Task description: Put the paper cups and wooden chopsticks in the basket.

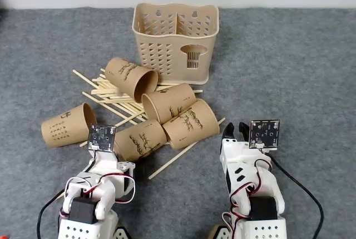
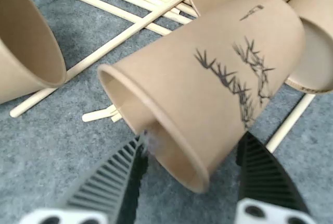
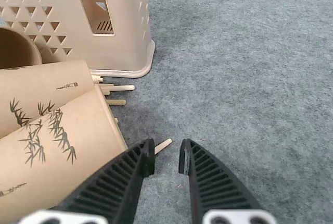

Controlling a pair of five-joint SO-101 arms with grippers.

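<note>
Cup point(image 2: 208, 78) rim between parted fingers point(image 2: 117, 174) of left hand point(image 2: 193, 143).

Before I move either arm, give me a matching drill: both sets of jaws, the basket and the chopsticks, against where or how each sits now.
Things:
1. left jaws
2. right jaws
3. basket
4. chopsticks

States:
A. upright, beyond the cups
B. scattered flat, partly under cups
C. open, either side of a lying paper cup
D. narrowly apart, nothing between them, over the grey mat

Pairs: 1-C, 2-D, 3-A, 4-B.
</note>
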